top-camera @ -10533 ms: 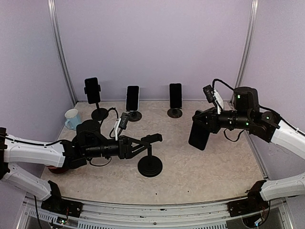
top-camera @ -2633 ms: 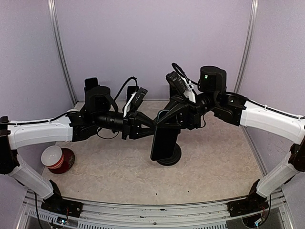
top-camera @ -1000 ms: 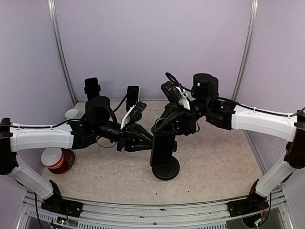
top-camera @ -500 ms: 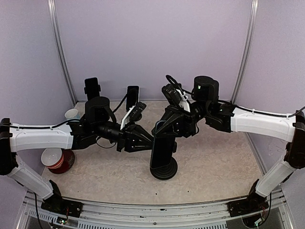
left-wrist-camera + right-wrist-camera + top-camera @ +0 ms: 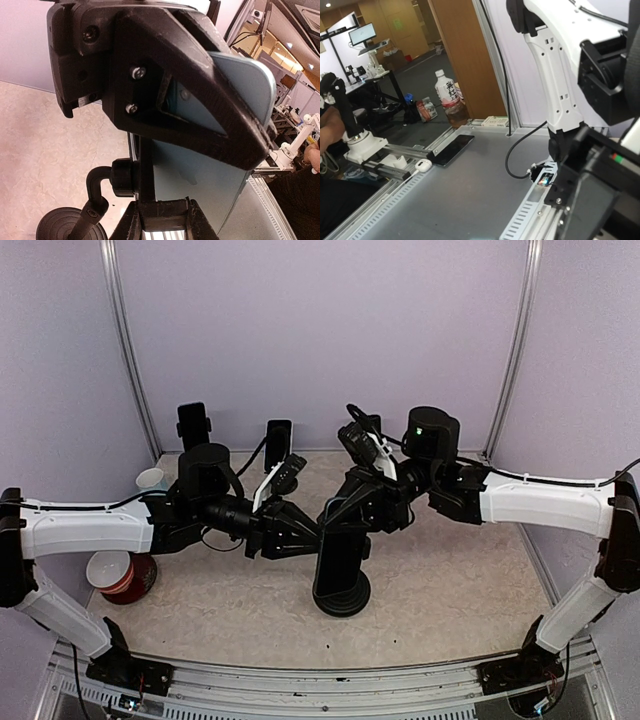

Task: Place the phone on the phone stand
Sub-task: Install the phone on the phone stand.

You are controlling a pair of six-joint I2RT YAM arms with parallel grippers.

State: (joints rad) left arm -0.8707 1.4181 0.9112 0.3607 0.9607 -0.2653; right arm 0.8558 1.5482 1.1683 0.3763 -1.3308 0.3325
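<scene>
The phone (image 5: 338,558) hangs upright over the middle of the desk (image 5: 450,585) with its dark face toward the near edge. Its pale blue back lies against the cradle of the phone stand (image 5: 342,600). In the left wrist view the cradle's lower bracket appears to sit just under the phone's bottom edge.

Compared with a second ago, phone and stand together have barely moved. The stand's round foot still looks to be held up off the desk (a couple of seconds back it was farther away and seemingly lifted). I judge the seating to be nearly done. What remains is to make sure the cradle really holds the phone, and then to release it and set the stand down.

The right pincer (image 5: 350,520) is closed on the phone's upper edge, and its opening has not changed over the last second. The left pincer (image 5: 300,537) is narrow, clamped on the stand's cradle from the left side, likewise unchanged.

No brand or writing shows on the phone's back or on the stand. The right wrist view looks out past the cell, where a bottle (image 5: 449,97) carries a white label with large black characters. A monitor (image 5: 362,34) farther off is too blurred to read.
</scene>
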